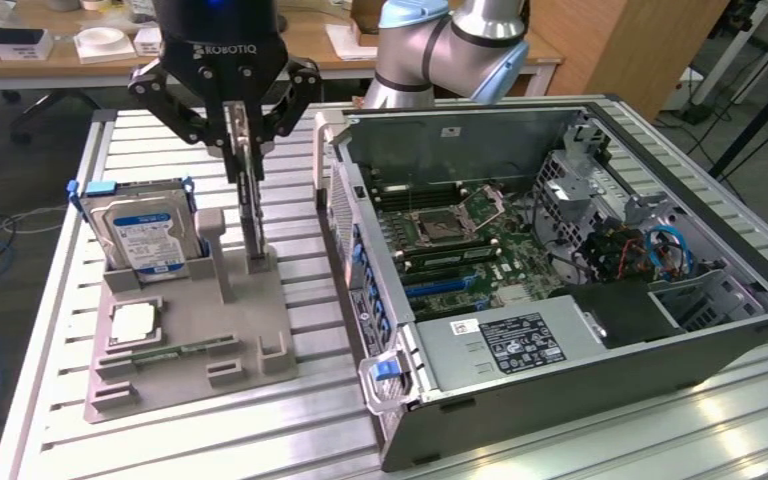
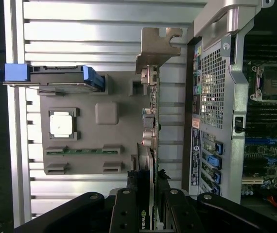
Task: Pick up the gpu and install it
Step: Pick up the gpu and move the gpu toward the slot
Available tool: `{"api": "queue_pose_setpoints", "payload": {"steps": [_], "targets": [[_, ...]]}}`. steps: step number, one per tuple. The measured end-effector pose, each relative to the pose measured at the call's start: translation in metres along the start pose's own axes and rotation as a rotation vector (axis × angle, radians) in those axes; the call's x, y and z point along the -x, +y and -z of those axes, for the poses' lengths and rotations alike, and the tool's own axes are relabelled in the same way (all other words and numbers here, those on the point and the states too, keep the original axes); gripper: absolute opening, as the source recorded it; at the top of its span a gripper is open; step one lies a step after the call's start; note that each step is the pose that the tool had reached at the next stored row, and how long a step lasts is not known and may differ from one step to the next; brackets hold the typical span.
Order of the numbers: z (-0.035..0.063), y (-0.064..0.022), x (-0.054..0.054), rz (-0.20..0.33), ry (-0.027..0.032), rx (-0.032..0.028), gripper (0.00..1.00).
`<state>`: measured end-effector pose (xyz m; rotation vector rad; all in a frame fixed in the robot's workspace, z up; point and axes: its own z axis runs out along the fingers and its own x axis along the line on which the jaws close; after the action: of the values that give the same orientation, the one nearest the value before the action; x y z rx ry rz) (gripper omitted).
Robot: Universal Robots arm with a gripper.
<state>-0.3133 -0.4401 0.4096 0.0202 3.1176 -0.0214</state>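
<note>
The gpu [image 1: 248,215] is a thin black card standing on edge, its lower end at a slot of the grey holder [image 1: 244,300]. My gripper [image 1: 240,140] sits over its upper edge with a finger on each side, shut on it. In the wrist view the gpu [image 2: 151,121] runs edge-on away from my gripper [image 2: 148,211], with its silver bracket [image 2: 155,46] at the far end. The open computer case [image 1: 357,250] stands just to the exterior view's right of the card, with its motherboard [image 1: 478,250] exposed.
The holder [image 2: 90,136] also carries a hard drive [image 1: 144,230] with blue rails, a processor chip [image 1: 133,322] and a green memory stick [image 1: 177,352]. The case's rear panel [image 2: 221,97] stands close beside the card. A slatted metal table [image 1: 197,440] lies underneath.
</note>
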Motion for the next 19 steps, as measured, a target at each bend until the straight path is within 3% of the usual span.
{"api": "queue_pose_setpoints", "payload": {"steps": [19], "targets": [[-0.0006, 0.0003, 0.013, 0.000, 0.0002, -0.0002, 0.26]]}}
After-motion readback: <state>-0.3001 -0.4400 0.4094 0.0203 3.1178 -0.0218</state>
